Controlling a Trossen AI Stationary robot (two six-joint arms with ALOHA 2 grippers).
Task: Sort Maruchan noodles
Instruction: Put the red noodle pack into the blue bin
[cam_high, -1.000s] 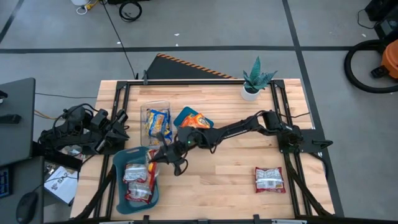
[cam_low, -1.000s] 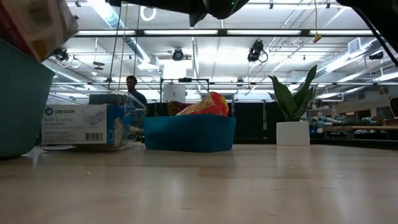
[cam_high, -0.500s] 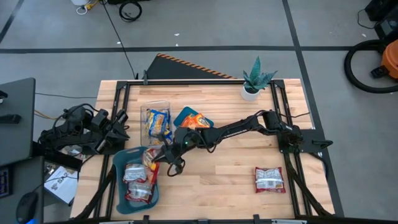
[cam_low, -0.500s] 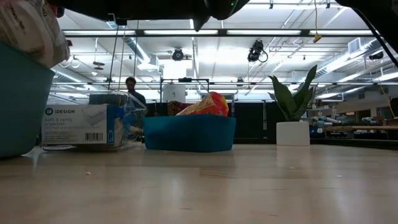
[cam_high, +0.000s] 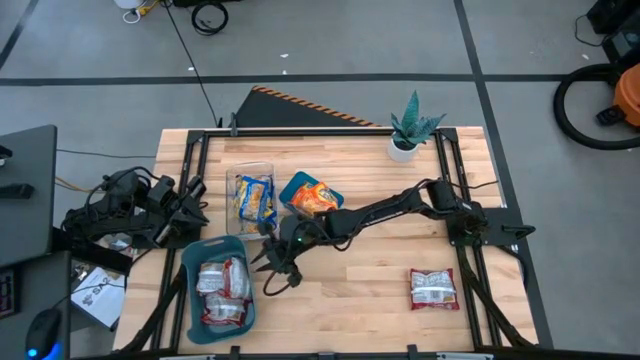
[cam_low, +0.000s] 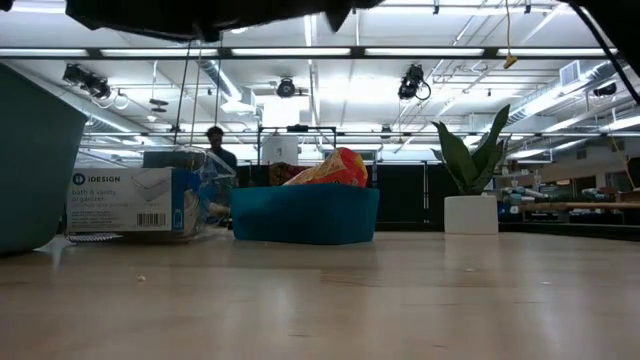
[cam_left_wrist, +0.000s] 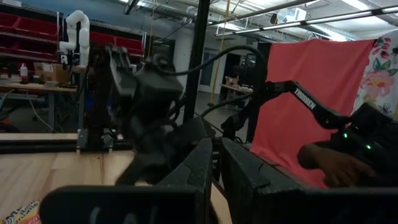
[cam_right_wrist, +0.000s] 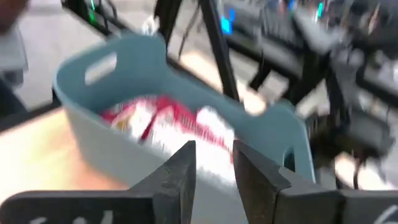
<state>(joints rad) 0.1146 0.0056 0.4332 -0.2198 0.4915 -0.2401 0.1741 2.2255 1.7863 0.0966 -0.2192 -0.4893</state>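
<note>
A large teal bin (cam_high: 192, 300) at the near left holds red-and-silver packets (cam_high: 222, 287); it also shows in the right wrist view (cam_right_wrist: 124, 68). My right gripper (cam_high: 270, 265) hovers just right of that bin, open and empty (cam_right_wrist: 214, 171). A clear container (cam_high: 250, 178) holds yellow-and-blue packets (cam_high: 255, 198). A small teal bin (cam_high: 293, 185) holds orange packets (cam_high: 316, 197). One red-and-silver packet (cam_high: 433, 287) lies flat on the table at the near right. My left gripper (cam_high: 192, 207) waits at the table's left edge, shut (cam_left_wrist: 216, 171).
A potted plant (cam_high: 410, 130) stands at the far right of the table. Metal rails (cam_high: 448, 170) run along the table's sides. Bare wood lies between the large bin and the lone packet. A person (cam_low: 215, 145) shows in the room behind.
My right gripper has carried a red-and-silver packet over the large teal bin's right rim. The packet now lies in the bin, and the gripper is still just beside the bin's right rim, without it.
</note>
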